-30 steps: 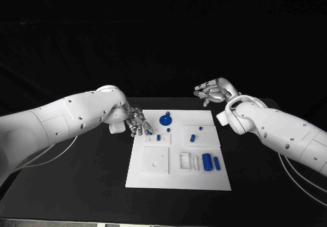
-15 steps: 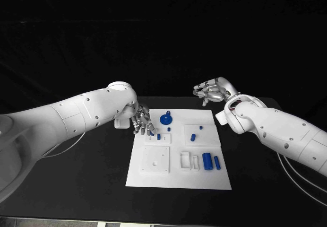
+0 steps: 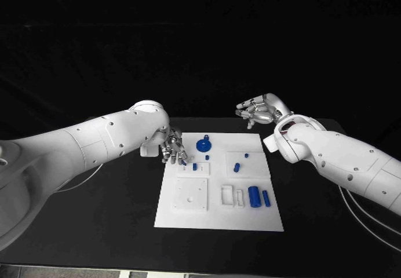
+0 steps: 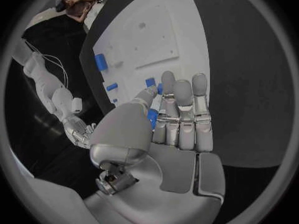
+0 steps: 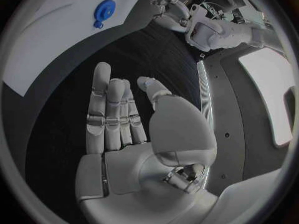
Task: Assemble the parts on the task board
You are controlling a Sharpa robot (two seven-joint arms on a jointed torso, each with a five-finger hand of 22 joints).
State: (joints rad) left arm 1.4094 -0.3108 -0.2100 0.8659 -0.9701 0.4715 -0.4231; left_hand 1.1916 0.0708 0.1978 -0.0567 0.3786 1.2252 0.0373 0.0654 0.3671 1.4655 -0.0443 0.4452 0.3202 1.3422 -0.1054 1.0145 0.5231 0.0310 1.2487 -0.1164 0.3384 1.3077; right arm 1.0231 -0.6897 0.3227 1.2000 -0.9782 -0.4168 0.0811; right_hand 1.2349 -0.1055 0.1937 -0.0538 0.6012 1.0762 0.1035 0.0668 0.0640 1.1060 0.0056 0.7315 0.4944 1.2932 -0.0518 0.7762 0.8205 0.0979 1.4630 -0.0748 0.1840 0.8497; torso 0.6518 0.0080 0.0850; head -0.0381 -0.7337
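Before you on the black table [image 3: 100,214] lies the white task board [image 3: 219,217], its blue parts spread over its upper and right areas: a round blue disc part [image 3: 203,145] near the far edge, a small blue peg [image 3: 236,168] in the raised panel to the right of centre, and a thick blue cylinder [image 3: 253,194] with a slimmer blue pin [image 3: 266,198] just beside it toward the board's right edge. Your robot's left hand [image 3: 173,150] hangs over the board's far left corner, fingers pointing down toward a small blue piece [image 3: 194,167] on the left panel; in the left wrist view the left hand [image 4: 163,134] has its fingers stretched out side by side, with a blue part [image 4: 152,117] showing between thumb and fingers, though you cannot tell whether it is pinched or simply lying on the board behind them. The right hand [image 3: 261,112] is raised beyond the board's far right corner, well apart from every part; the right wrist view shows the right hand [image 5: 134,134] with fingers extended and thumb apart, holding nothing, above bare black table, the disc part [image 5: 104,9] off at the board's edge.
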